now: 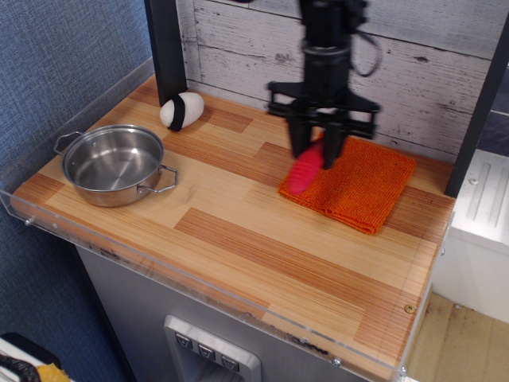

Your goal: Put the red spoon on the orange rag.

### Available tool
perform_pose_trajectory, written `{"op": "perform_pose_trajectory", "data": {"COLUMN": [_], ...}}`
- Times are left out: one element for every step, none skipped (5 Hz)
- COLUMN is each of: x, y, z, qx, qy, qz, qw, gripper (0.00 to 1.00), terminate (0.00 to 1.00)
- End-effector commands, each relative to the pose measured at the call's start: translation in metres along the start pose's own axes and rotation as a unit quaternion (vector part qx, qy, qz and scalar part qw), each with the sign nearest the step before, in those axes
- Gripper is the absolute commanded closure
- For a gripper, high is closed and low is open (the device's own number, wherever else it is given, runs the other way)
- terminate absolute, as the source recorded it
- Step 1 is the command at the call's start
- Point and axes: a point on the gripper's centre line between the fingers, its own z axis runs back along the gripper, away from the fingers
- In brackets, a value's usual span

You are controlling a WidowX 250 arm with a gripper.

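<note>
A: What lies closest to the camera?

B: The front edge of the wooden worktop [262, 263], striped in light and darker planks, with a clear plastic lip running along its rim. That front strip carries nothing.

A: And further in?

B: At the left, a steel pot [115, 164] with 2 loop handles stands upright, its inside shiny. At the right lies the orange rag [366, 191] — a nubbly square cloth, flat on the wood and turned at a slight angle to the worktop's edge.

A: Where is the red spoon?

B: The red spoon [306, 169] hangs at a slant over the near-left corner of the rag. Its ribbed red-pink handle points down and toward the camera, and the lower tip overlaps the rag's left edge in this view. Whether the tip touches the cloth I cannot tell. The upper end is hidden between the fingers.

A: So the hand has it?

B: Yes. The black hand [316, 153] comes straight down from the arm above, with its 2 fingers clamped on the spoon's upper part. The picture is a little blurred there.

A: Anything behind?

B: 1 white egg-shaped object [181, 110] with a black band lies near the back-left corner — beside a dark upright post and well apart from the rag. A whitewashed plank wall closes off the back.
</note>
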Motion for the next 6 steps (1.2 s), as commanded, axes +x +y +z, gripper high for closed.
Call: {"op": "perform_pose_trajectory", "data": {"x": [0.007,0.008,0.01,0.01,0.011,0.007], "y": [-0.02,-0.014,-0.012,-0.013,-0.014,-0.013], "z": [-0.003,-0.011,-0.016,-0.019,-0.021,-0.015], "qx": [0.015,0.015,0.015,0.017,0.02,0.027], "qy": [-0.027,-0.035,-0.042,-0.044,-0.05,-0.063], "qz": [-0.048,-0.031,-0.023,-0.024,-0.028,-0.037], "qw": [0.9983,0.9988,0.9987,0.9986,0.9982,0.997], "gripper": [1.0,1.0,1.0,1.0,1.0,0.0], "terminate": [0.0,0.0,0.0,0.0,0.0,0.0]}}
